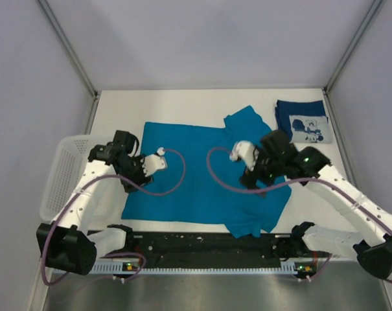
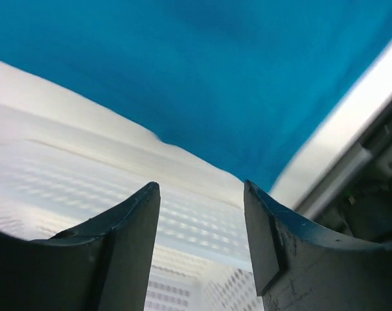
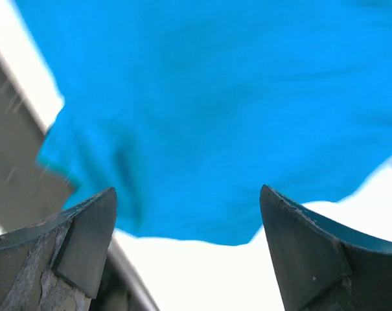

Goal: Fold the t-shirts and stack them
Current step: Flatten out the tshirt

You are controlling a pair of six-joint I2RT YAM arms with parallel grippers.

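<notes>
Teal shirt (image 1: 196, 175) lies spread out flat in the middle of the table (image 1: 183, 107), turned sideways, with one sleeve poking toward the far right and the other bunched at the near right edge. Navy shirt (image 1: 304, 123) sits folded in the far right corner, pale printed picture facing up, near the teal sleeve with a strip of bare table between them. My left gripper (image 2: 202, 214) hangs over the left part of the teal shirt; its jaws are partly apart with nothing between them, and through the gap I see the shirt's edge, white table and mesh. My right gripper (image 3: 188, 220) is over the right part of the same shirt, jaws spread wide and holding nothing, teal cloth filling most of its view. Both wrist views are blurred, but neither set of fingertips touches the cloth. White mesh basket (image 1: 59, 172) stands at the table's left edge, beside my left arm.
</notes>
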